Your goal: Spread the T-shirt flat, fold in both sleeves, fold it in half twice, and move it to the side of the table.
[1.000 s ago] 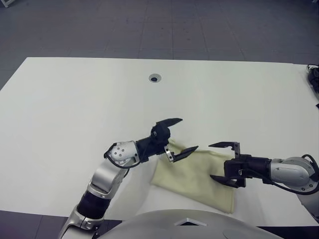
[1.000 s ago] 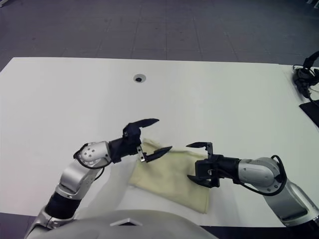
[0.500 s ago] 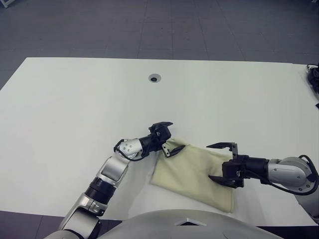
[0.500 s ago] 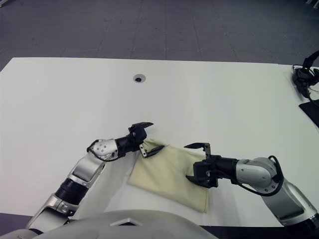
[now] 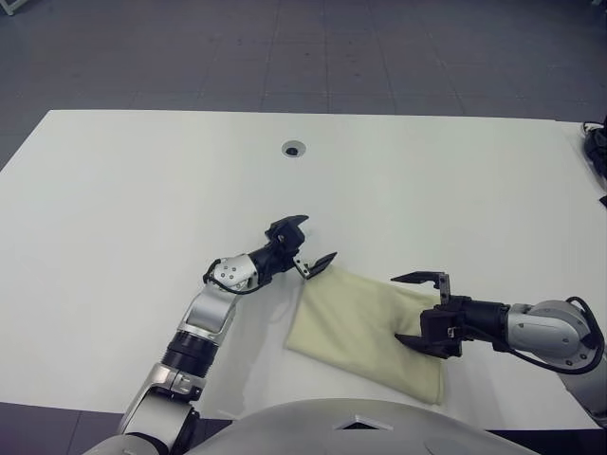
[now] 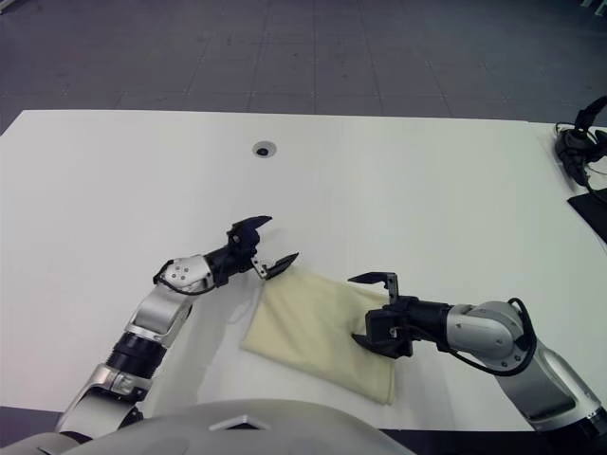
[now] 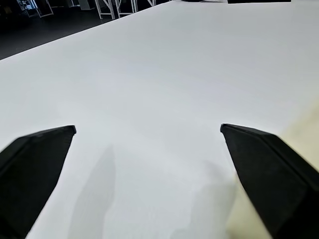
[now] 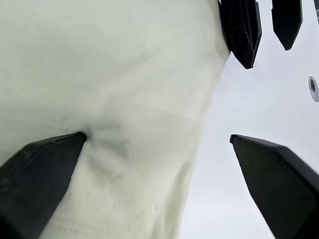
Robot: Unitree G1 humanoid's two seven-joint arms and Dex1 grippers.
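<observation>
L gripper [image 5: 317,239]: my jaws are wide apart, w/ only bare table [image 5: 142,190] betw. them. T-shirt [image 5: 365,327] is folded to a small pale-yellow packet lying flat on the table. Its far corner sits just beside the tip of my L gripper's nearer finger; can't tell if they touch. Rest of the cloth runs off to that finger's outer side, toward my other arm.

R gripper [image 5: 396,308]: jaws also wide, holding nothing, set low over the T-shirt's R part. Cloth lies under & betw. the two fingers; one finger is by the packet's far edge, the other over its nearer half. Can't tell if the tips press the cloth. Straight ahead of these jaws, across the packet, is my L gripper, near but apart.

Cable hole [image 5: 295,149] sits in the table well beyond the L jaws. Dark cables [image 5: 597,152] lie at the table edge, well off to the outer side of my R gripper.
</observation>
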